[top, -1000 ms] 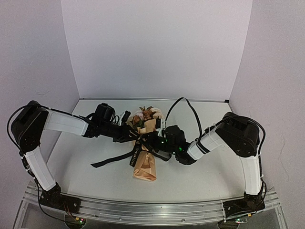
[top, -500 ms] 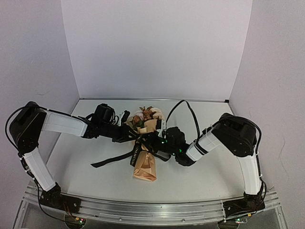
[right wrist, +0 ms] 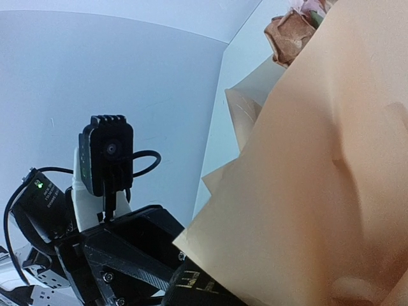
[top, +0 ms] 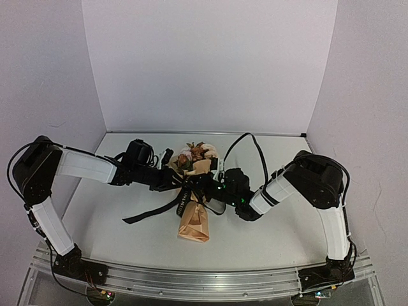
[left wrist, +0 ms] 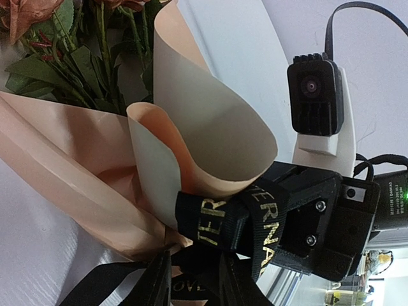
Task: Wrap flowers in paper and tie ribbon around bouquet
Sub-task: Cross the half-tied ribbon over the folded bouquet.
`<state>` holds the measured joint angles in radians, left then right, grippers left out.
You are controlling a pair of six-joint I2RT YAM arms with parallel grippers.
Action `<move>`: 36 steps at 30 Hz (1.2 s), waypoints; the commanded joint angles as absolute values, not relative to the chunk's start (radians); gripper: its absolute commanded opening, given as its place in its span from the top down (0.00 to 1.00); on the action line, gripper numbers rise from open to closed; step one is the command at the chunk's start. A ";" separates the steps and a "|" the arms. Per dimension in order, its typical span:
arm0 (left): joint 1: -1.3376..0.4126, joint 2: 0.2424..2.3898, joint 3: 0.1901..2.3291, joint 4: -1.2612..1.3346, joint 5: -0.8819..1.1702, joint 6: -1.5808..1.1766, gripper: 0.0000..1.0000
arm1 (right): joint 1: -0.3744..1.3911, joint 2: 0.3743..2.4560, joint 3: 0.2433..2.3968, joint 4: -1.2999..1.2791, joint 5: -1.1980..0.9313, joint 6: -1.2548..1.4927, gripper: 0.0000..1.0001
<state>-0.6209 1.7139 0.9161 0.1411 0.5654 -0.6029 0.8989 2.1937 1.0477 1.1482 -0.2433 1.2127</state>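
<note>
The bouquet [top: 194, 220] lies mid-table, a tan paper [left wrist: 210, 121] cone with the flowers [top: 194, 153] at its far, wide end. The black ribbon [left wrist: 217, 223] with gold lettering is wound round the cone's neck, and one tail [top: 143, 215] trails left. My left gripper [top: 177, 180] meets the neck from the left. Its fingers [left wrist: 159, 280] stand a little apart with ribbon lying in the gap [left wrist: 194, 271]. My right gripper [top: 207, 190] comes in from the right, shut, and a ribbon strand [right wrist: 194, 287] runs into it. Paper [right wrist: 319, 191] hides its fingertips.
White walls close the table at the back and both sides. Both forearms slant in low over the table towards the bouquet. The right arm's black cable [top: 252, 143] loops above it. The metal rail [top: 204, 280] with both bases runs along the near edge.
Hardly anything differs. The right arm's elbow has eased slightly left. Both grippers stay at the ribbon band, and the bouquet lies where it was.
</note>
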 commanded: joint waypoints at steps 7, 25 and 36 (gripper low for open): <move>-0.623 1.698 0.905 0.256 0.588 -0.603 0.67 | 0.899 2.214 1.052 1.210 -0.247 1.235 1.00; -0.620 1.645 0.833 0.335 0.550 -0.620 0.65 | 0.899 2.231 1.067 1.160 -0.259 1.232 1.00; -0.618 1.696 0.909 0.295 0.519 -0.606 0.65 | 0.899 2.225 1.063 1.152 -0.262 1.221 1.00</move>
